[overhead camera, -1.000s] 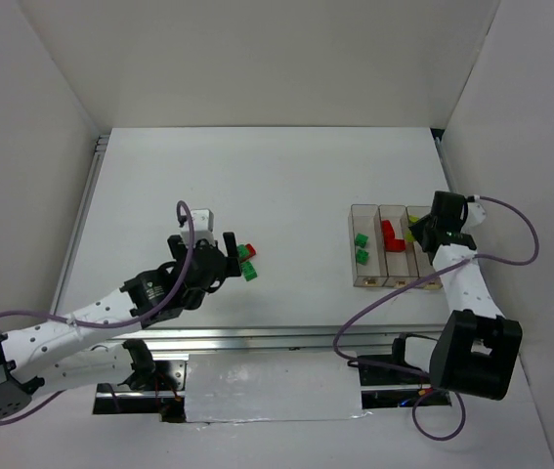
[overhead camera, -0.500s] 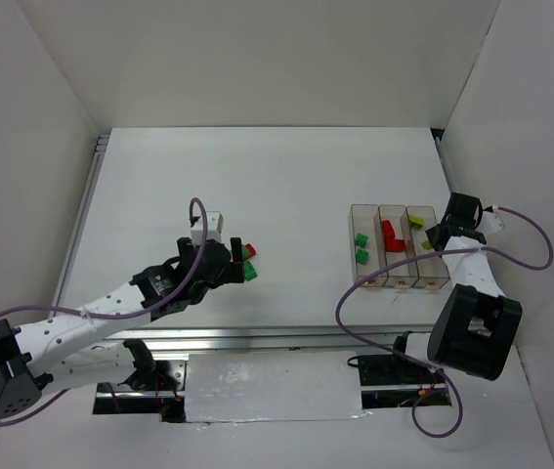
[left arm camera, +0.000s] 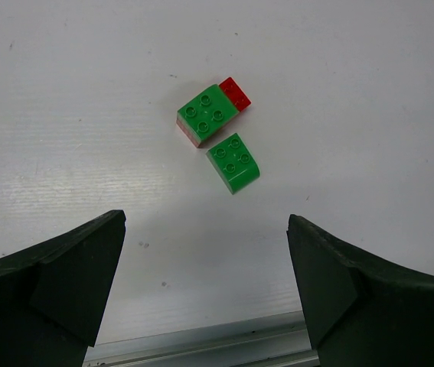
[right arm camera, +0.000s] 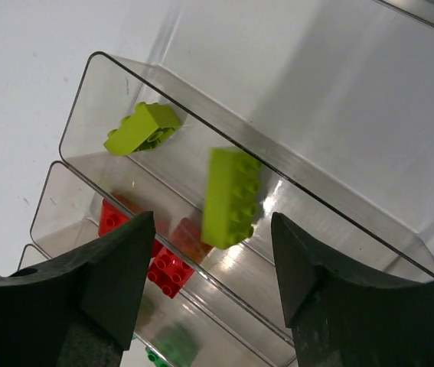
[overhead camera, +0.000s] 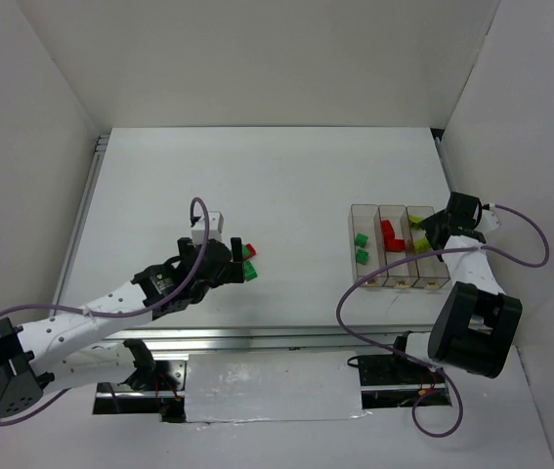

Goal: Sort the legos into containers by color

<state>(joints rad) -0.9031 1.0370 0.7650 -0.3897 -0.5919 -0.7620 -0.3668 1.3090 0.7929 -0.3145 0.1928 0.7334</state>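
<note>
Walls (overhead camera: 257, 68) of white enclose a white table (overhead camera: 286, 186); left fingers (left arm camera: 48, 283) and right fingers (right arm camera: 94, 283) stand apart.

Clear containers (overhead camera: 364, 217) holding legos (overhead camera: 390, 234), others loose

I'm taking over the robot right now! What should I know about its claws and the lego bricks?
Left claw: open, empty, hovering over the white table.
Right claw: open over the three joined clear plastic bins; a long yellow-green brick sits loose between its jaws at the right bin.
Done: two small green bricks in the left bin, red bricks in the middle, a sloped yellow-green brick in the right.
To do: a square green brick touching a small red brick, plus a curved green brick, on the table.
</note>
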